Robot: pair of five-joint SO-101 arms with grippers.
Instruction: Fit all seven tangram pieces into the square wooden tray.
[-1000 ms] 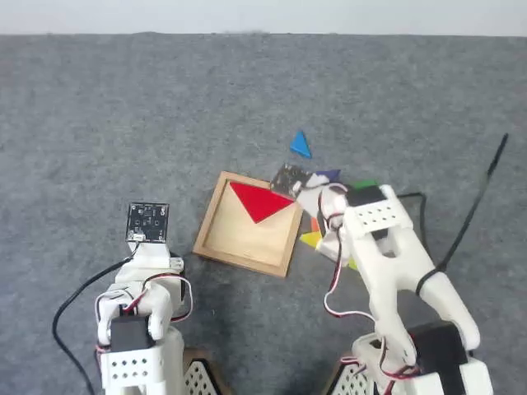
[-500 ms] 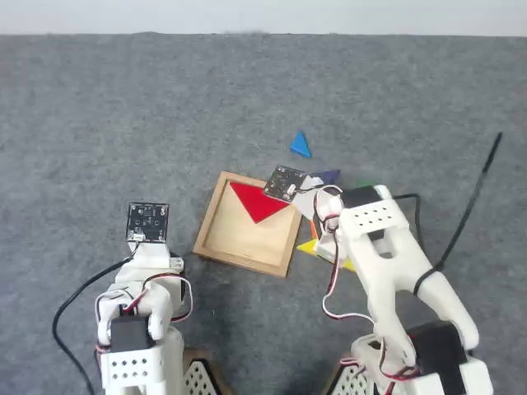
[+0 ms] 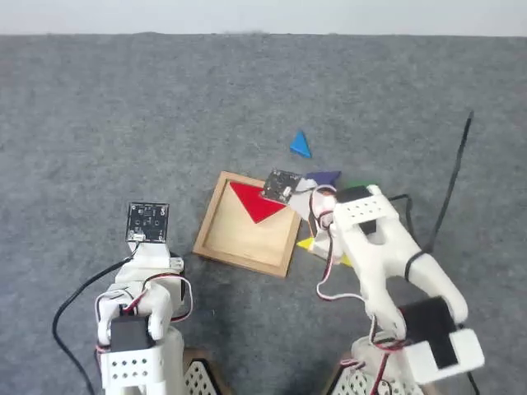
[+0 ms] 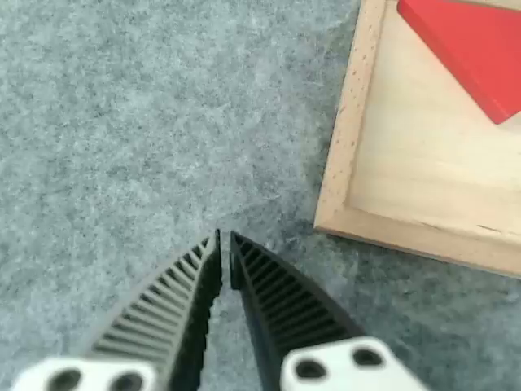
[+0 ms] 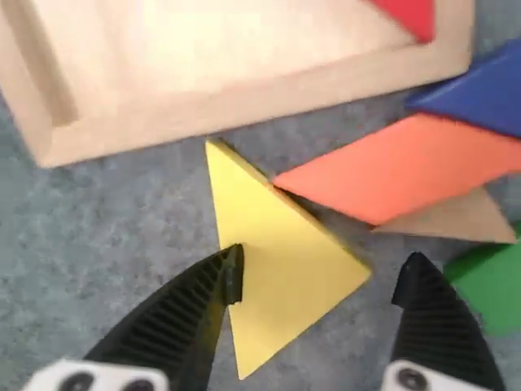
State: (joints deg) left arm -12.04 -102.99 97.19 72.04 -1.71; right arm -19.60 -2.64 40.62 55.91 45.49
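Observation:
The square wooden tray (image 3: 216, 237) lies mid-table with a red triangle (image 3: 259, 202) in its far corner. Just right of it lies a cluster of pieces: a yellow triangle (image 5: 277, 261), an orange parallelogram (image 5: 399, 167), a dark blue piece (image 5: 488, 85), a tan triangle (image 5: 452, 220) and a green piece (image 5: 488, 281). My right gripper (image 5: 326, 277) is open, its jaws either side of the yellow triangle's wide end, close to the tray's rim (image 5: 244, 98). A small blue triangle (image 3: 300, 145) lies apart, farther back. My left gripper (image 4: 224, 240) is shut and empty over the carpet, left of the tray (image 4: 342, 163).
Grey carpet covers the whole table. The right arm (image 3: 362, 218) hides much of the piece cluster in the high view. The left arm (image 3: 148, 247) stands at the front left. A black cable (image 3: 449, 197) rises to the right of the right arm.
The right arm has shifted left towards the tray's right edge, and its cable swung left with it. The left arm has kept still.

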